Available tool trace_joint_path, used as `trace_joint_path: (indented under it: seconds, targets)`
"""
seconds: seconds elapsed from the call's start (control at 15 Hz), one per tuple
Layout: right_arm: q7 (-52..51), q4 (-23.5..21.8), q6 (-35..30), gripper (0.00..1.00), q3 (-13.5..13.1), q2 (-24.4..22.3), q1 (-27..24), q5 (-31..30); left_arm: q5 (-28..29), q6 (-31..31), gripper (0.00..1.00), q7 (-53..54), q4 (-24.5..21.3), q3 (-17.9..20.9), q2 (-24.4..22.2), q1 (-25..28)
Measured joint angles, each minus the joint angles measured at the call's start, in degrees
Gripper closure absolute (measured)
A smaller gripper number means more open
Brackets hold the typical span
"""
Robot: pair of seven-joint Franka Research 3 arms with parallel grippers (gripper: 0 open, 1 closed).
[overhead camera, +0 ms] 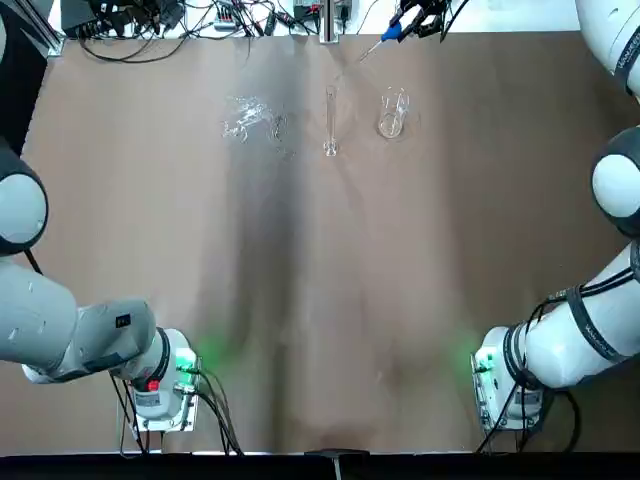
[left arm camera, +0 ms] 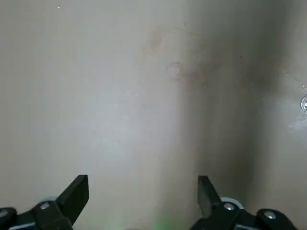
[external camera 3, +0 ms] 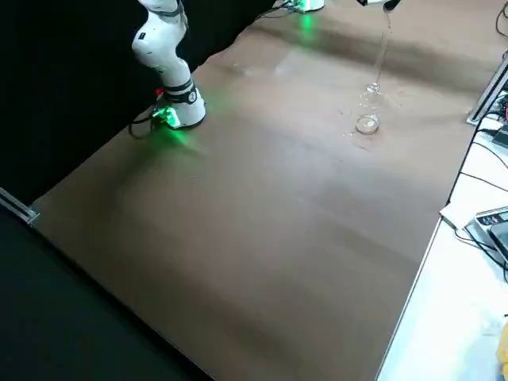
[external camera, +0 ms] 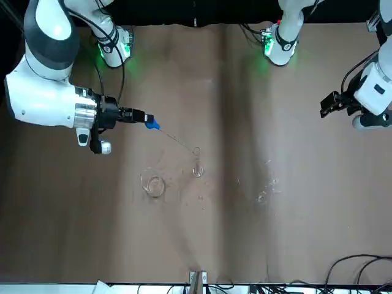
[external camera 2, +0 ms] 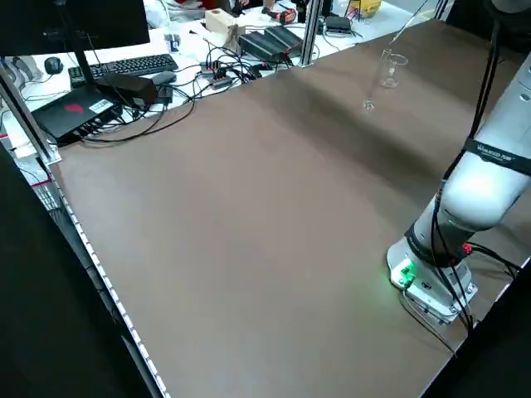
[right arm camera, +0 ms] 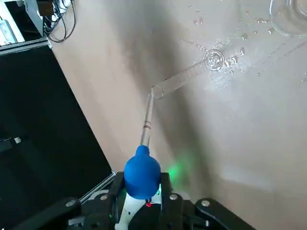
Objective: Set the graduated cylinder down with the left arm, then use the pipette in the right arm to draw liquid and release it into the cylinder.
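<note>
The graduated cylinder [overhead camera: 330, 120] stands upright on the table by itself, its foot [external camera: 197, 172] on the brown surface. My right gripper [external camera: 138, 116] is shut on the pipette's blue bulb [right arm camera: 142, 172]. The pipette [external camera: 170, 136] slants down, and its tip is at the cylinder's mouth [right arm camera: 156, 92]. A short clear beaker [external camera: 153, 184] sits beside the cylinder. I cannot make out liquid in it, but small droplets [right arm camera: 230, 60] lie near the cylinder's foot. My left gripper [left arm camera: 143, 191] is open and empty, held off to the side [external camera: 331, 104] above bare table.
A heap of clear glassware [overhead camera: 250, 118] lies on the cylinder's other side from the beaker. Cables and a metal post [overhead camera: 328, 20] line the table's far edge. Both arm bases [overhead camera: 175, 370] glow green at the near edge.
</note>
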Motion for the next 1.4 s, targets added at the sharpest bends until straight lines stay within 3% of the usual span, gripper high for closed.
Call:
trace_joint_path:
  seconds: [0.2,1.4]
  targets:
    - [0.0,0.0,0.1,0.67,0.0,0.0,0.1,0.0,-0.1,0.0,0.00,0.1,0.0,3.1,0.0,-2.9]
    - [0.0,-0.2,1.7,0.67,0.0,0.9,1.9,-2.2,-0.1,0.2,0.00,0.2,-0.2,3.3,0.0,-3.4]
